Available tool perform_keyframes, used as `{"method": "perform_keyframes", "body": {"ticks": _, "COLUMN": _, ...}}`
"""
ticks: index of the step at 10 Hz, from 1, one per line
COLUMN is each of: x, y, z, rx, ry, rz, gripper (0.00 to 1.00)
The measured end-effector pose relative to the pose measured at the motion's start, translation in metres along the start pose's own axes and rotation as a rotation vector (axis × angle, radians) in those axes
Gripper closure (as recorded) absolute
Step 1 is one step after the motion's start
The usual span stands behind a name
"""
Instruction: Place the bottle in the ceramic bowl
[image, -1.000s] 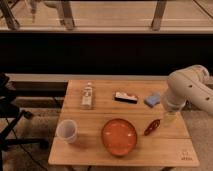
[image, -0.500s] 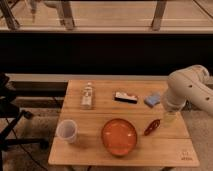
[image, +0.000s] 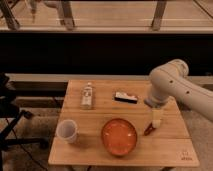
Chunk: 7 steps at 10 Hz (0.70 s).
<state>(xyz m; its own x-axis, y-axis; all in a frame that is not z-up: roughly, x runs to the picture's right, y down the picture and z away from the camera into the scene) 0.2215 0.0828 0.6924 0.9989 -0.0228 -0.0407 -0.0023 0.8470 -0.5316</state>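
Rightward, gripper (image: 157, 122) hangs near table (image: 170, 146) edge; bottle (image: 87, 96) back-left.

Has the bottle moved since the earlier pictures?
No. The bottle lies as before by the back edge of the table, behind the cup; the gripper hangs over the other end.

- A light wooden table (image: 172, 150) stands on a pale, greyish floor (image: 35, 155).
- Behind it, a pale ledge (image: 40, 78) runs beneath a wide dark panel (image: 100, 52).
- Higher up, slanted metal posts (image: 65, 15) cross a brighter strip.
- A black stand (image: 11, 117) sits at the left edge.
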Motion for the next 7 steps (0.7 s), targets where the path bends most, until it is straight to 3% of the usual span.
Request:
{"method": "perform_keyframes", "body": {"ticks": 3, "x": -0.007, "y": -0.012, "z": -0.001, "rx": 0.009, "ry": 0.008, "rz": -0.034, "gripper": 0.00}}
{"method": "perform_keyframes", "body": {"ticks": 7, "x": -0.050, "y": -0.028, "z": -0.005, "rx": 0.023, "ry": 0.014, "rz": -0.098, "gripper": 0.00}}
